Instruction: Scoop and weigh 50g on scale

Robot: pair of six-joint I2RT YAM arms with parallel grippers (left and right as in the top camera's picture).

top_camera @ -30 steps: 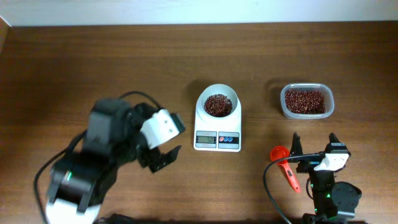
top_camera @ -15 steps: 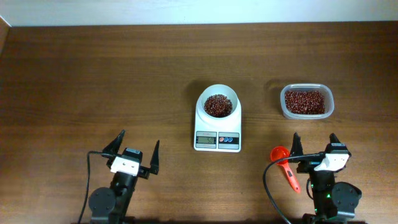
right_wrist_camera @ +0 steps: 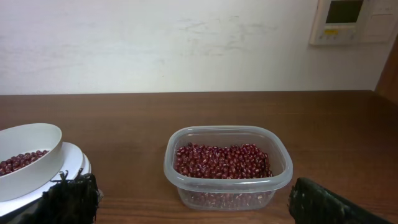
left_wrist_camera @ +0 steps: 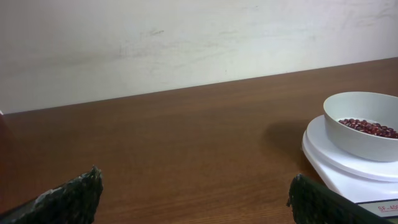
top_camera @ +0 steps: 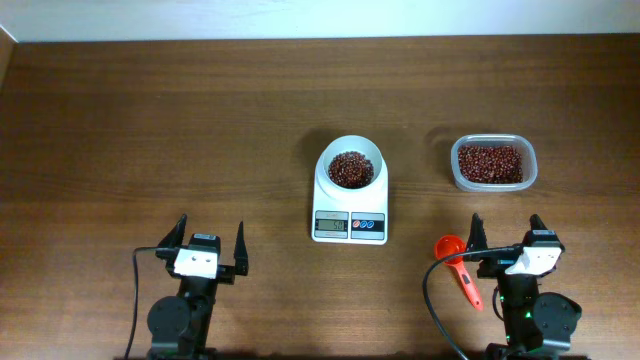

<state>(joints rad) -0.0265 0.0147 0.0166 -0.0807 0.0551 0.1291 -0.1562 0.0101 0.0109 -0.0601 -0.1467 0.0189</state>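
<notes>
Open brown wooden bench [top_camera: 150, 120] stretches left of the small white digital scale [top_camera: 350, 203], white wall [left_wrist_camera: 186, 37] beyond. Fingers of left gripper [top_camera: 211, 235] and right gripper [top_camera: 505, 230] stand wide.

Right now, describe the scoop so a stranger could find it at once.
On the brown wooden table, go to the robot's right side, nearer than the clear tub of red beans. The scoop lies beside the right gripper, the only bright orange-red thing there.
</notes>
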